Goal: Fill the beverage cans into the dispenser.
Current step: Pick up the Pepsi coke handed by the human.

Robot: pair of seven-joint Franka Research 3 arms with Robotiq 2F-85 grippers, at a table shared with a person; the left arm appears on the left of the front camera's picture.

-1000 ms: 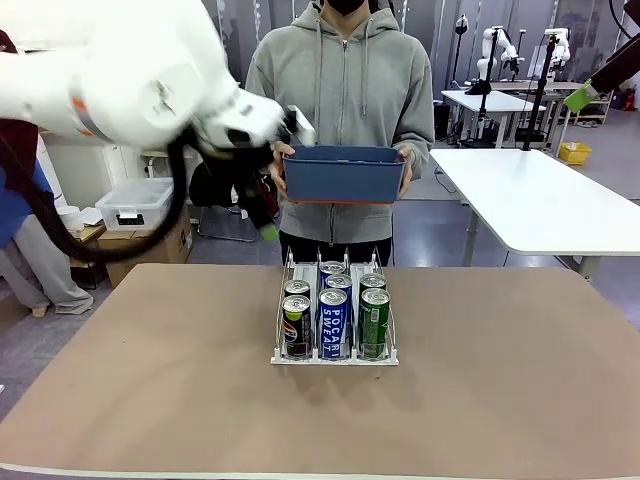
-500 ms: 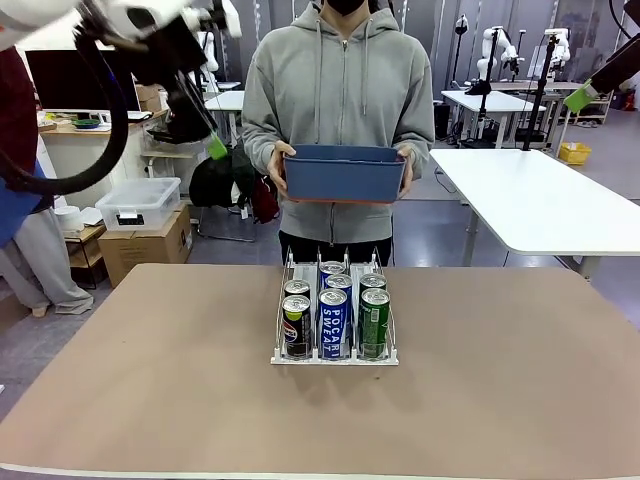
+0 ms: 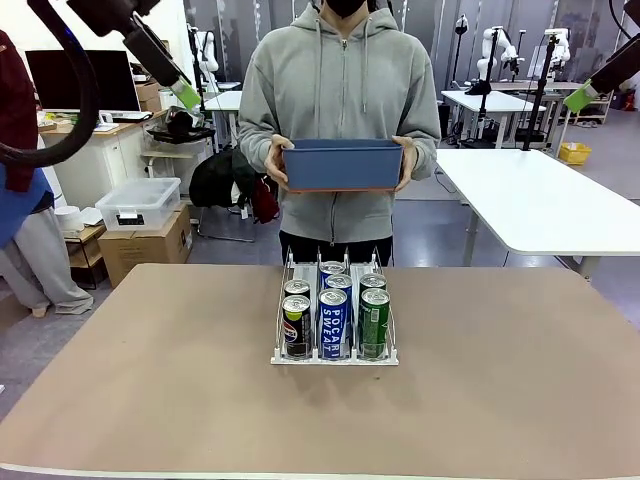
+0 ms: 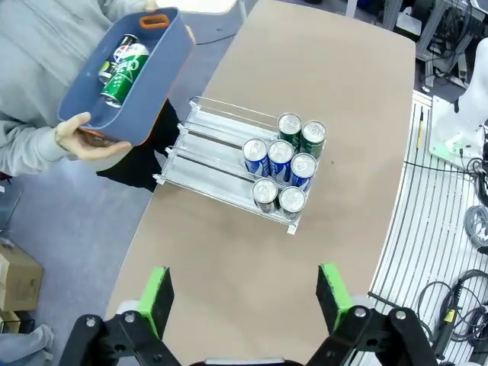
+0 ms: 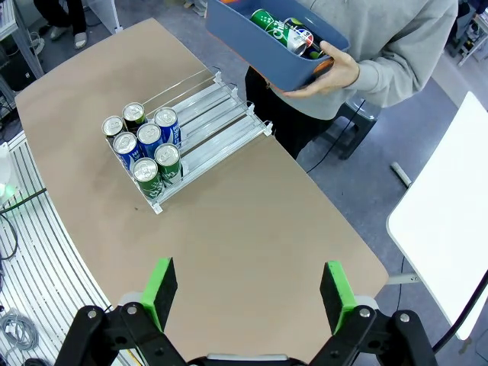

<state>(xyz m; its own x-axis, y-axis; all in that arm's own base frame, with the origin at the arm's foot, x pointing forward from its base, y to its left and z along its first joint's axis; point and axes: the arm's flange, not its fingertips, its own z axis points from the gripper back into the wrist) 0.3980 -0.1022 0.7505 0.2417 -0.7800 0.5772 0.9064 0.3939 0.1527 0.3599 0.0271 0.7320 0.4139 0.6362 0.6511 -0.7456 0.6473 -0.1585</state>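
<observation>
The dispenser (image 3: 335, 359) stands mid-table with several beverage cans (image 3: 333, 322) at its front: black, blue and green. From above, the cans (image 4: 280, 162) crowd one end of the dispenser (image 4: 206, 149) and the rest of its lanes are bare. Across the table a person holds a blue bin (image 3: 343, 166) at chest height, with more cans (image 4: 122, 70) lying in it. My left gripper (image 4: 245, 297) is open, high above the table, at the top left of the front view (image 3: 183, 93). My right gripper (image 5: 249, 292) is open too, high at the top right (image 3: 588, 95).
The brown tabletop (image 3: 150, 380) has free room to the left, right and front of the dispenser. A white table (image 3: 540, 200) stands behind on the right. Boxes and a clear tub (image 3: 135, 205) sit on the floor at the back left.
My left arm has swung up and leftwards from in front of the person to the top left corner. The person has lifted the blue bin slightly.
</observation>
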